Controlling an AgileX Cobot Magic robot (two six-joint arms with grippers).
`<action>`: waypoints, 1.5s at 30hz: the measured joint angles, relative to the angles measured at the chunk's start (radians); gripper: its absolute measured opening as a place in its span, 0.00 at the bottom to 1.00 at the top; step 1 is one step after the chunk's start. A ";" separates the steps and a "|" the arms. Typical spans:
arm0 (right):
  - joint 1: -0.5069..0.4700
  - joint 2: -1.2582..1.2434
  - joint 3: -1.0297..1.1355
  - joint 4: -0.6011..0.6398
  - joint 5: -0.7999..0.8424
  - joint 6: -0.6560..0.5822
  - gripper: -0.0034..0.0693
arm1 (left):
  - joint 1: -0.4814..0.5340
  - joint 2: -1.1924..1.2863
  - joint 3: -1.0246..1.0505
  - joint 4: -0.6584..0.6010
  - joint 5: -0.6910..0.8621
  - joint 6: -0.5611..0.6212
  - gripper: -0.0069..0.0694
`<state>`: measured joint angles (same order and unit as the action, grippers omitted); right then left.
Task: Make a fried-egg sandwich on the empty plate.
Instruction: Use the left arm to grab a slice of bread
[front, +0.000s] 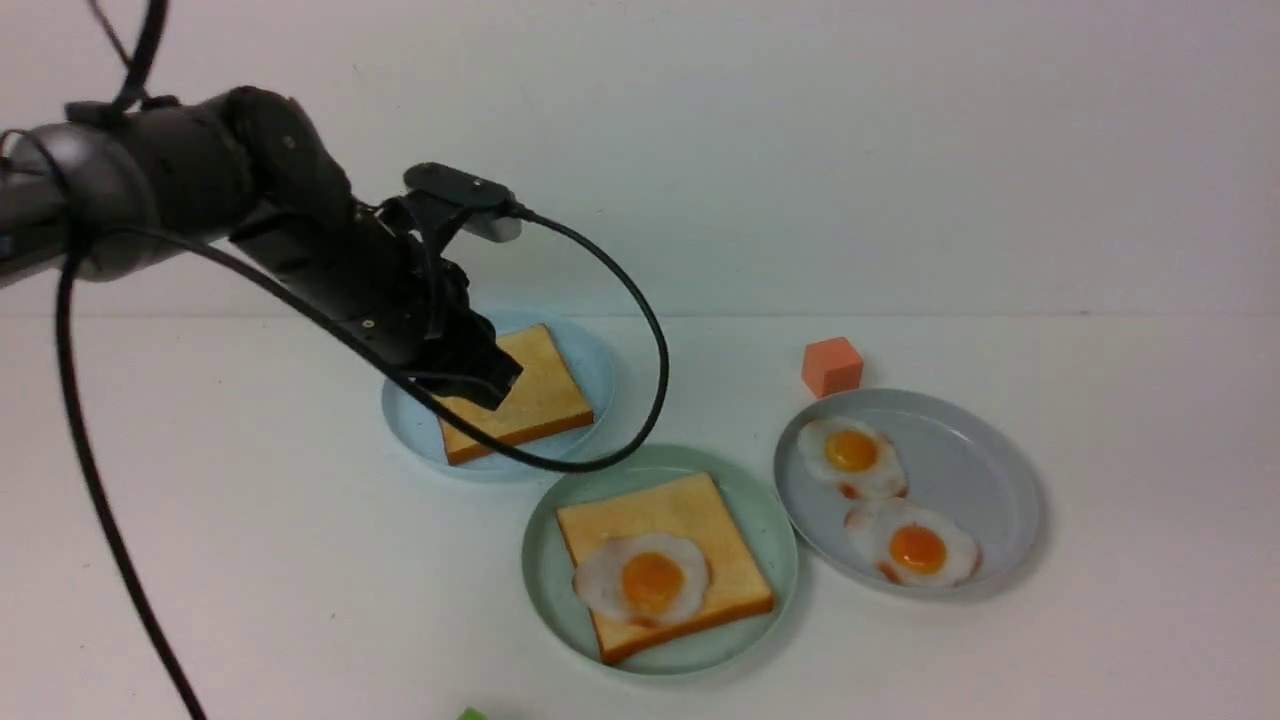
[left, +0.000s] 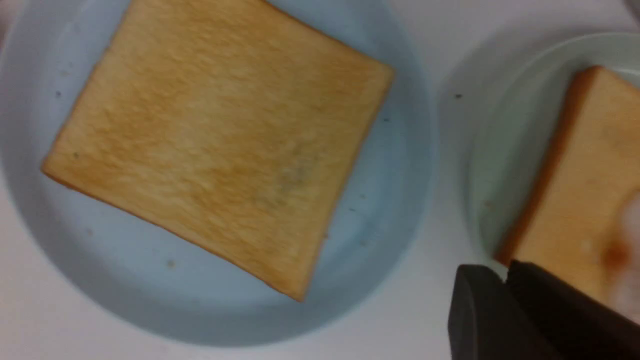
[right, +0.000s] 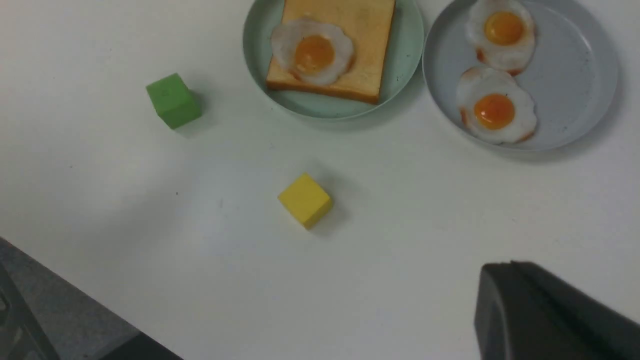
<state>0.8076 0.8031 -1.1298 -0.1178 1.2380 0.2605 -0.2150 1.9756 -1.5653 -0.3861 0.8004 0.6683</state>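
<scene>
Front view is showing the left gripper (front: 480, 375) hanging over the left corner of the free toast (front: 530, 390), which is lying flat on the blue plate (front: 600, 365). No view is showing clearly whether its jaws are parted or closed, so that cannot be told. Contact with the slice is not visible either. The right gripper (right: 550, 310) is sitting closed and empty above bare table (right: 400, 240), well apart from the plates.

The mint plate (front: 545, 590) is carrying the base toast (front: 700, 530), with one egg (front: 645, 580) resting on that slice's front-left part. By this layout, the sandwich is lacking only its top slice.

Handling notes, as judgement:
- The free toast is appearing light, fairly stiff and matte, so it is unlikely to slip.
- It is lying flat inside a low rim, so a corner or crust edge is offering the best hold, with one jaw over the face and one under it.
- The egg is looking thin and loose, so a tilted or dragged slice is risking pushing it off the base toast.
</scene>
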 joint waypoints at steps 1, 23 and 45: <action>0.000 -0.015 0.000 0.000 0.003 0.000 0.04 | 0.000 0.056 -0.055 0.064 0.000 0.006 0.34; 0.000 -0.045 0.000 -0.044 0.021 0.000 0.05 | -0.024 0.239 -0.148 0.158 -0.106 0.207 0.63; 0.000 -0.045 0.000 -0.050 0.031 0.000 0.06 | -0.062 0.187 -0.149 0.271 -0.022 0.047 0.07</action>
<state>0.8076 0.7581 -1.1298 -0.1677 1.2687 0.2605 -0.2769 2.1627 -1.7138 -0.1155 0.7781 0.7150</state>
